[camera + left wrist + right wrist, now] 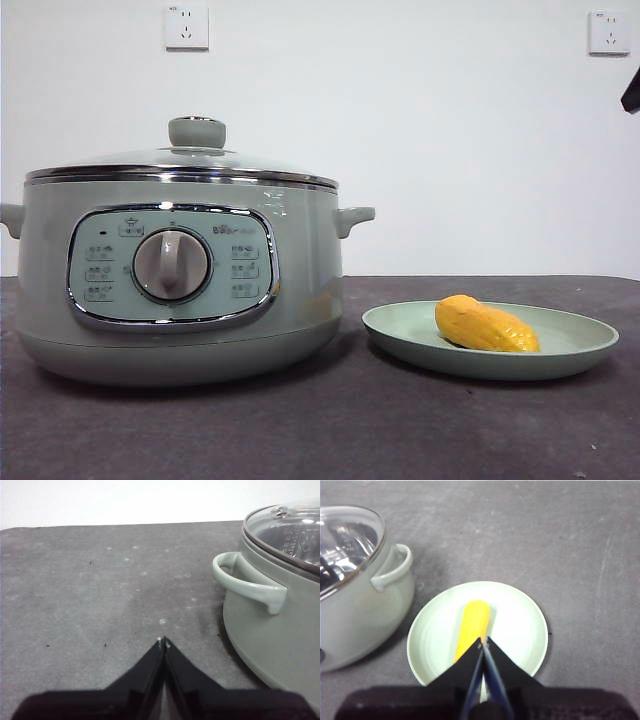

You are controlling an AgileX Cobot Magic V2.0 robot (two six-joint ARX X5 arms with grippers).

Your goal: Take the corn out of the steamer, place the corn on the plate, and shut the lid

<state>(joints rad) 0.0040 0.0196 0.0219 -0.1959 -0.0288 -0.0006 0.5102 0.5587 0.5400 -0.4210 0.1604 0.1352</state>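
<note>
The sage-green steamer (175, 280) stands at the left with the glass lid (190, 160) sitting closed on it. The yellow corn (485, 325) lies on the pale green plate (580, 345) at the right. My right gripper (483, 644) is shut and empty, high above the plate (525, 625) and the corn (472, 625); only a black tip (631, 92) shows in the front view. My left gripper (163, 641) is shut and empty, above bare table beside the steamer's side handle (247, 582). The lid (290, 532) shows closed there too.
The dark grey table (330, 430) spreads in front of the steamer and plate. A white wall with two sockets (187, 27) stands behind. The steamer (360, 610) sits close beside the plate.
</note>
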